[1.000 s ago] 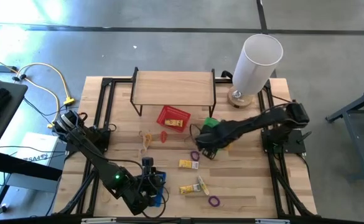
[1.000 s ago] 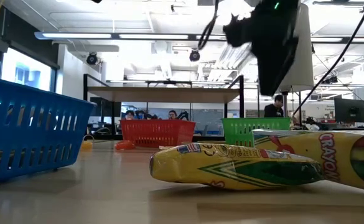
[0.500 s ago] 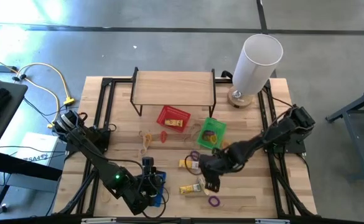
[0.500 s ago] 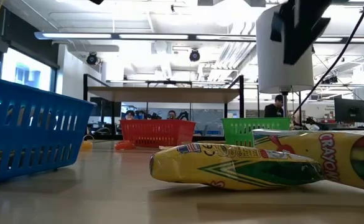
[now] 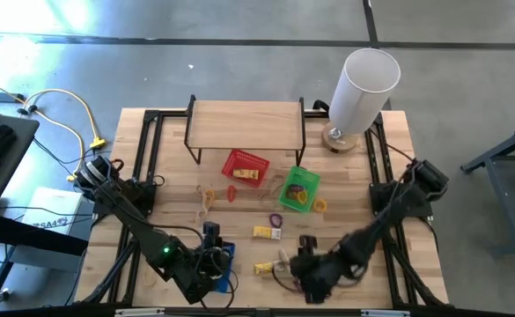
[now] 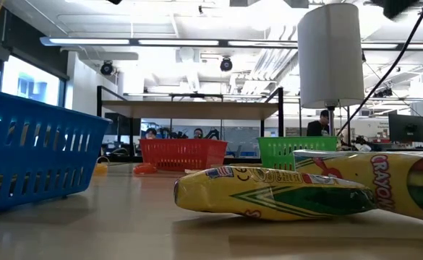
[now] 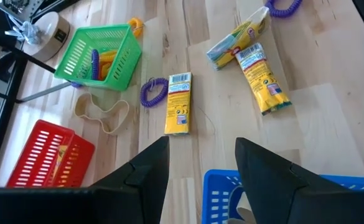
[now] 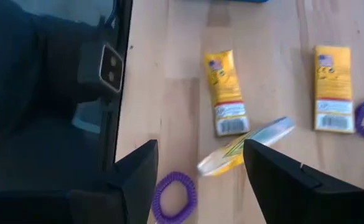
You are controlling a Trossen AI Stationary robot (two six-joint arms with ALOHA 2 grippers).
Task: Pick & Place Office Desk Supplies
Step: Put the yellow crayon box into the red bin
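The office desk supplies lie loose on the wooden table. They include yellow crayon packs (image 5: pixel 267 232) (image 5: pixel 266 267), purple loops (image 5: pixel 275 220) (image 8: pixel 172 200), tan bands (image 5: pixel 206 198) and an orange loop (image 5: pixel 231 193). My right gripper (image 5: pixel 305 278) hangs open above the table's near edge. In its wrist view (image 8: pixel 210 186) a purple loop lies below, between its fingers, untouched. My left gripper (image 5: pixel 211 254) stands open over the blue basket (image 7: pixel 281 193). It has nothing between its fingers (image 7: pixel 200 180).
A green basket (image 5: pixel 298 189) holding coloured loops and a red basket (image 5: pixel 244 167) stand mid-table. Behind them is a wooden shelf on black legs (image 5: pixel 244 123). A tall white cylinder (image 5: pixel 363 88) is at the far right. A yellow loop (image 5: pixel 319 205) lies beside the green basket.
My right gripper has swung from beside the green basket toward the table's near edge, turning as it went. It now hangs over the crayon packs and the purple loop. Its fingers stayed open. The supplies have not moved.
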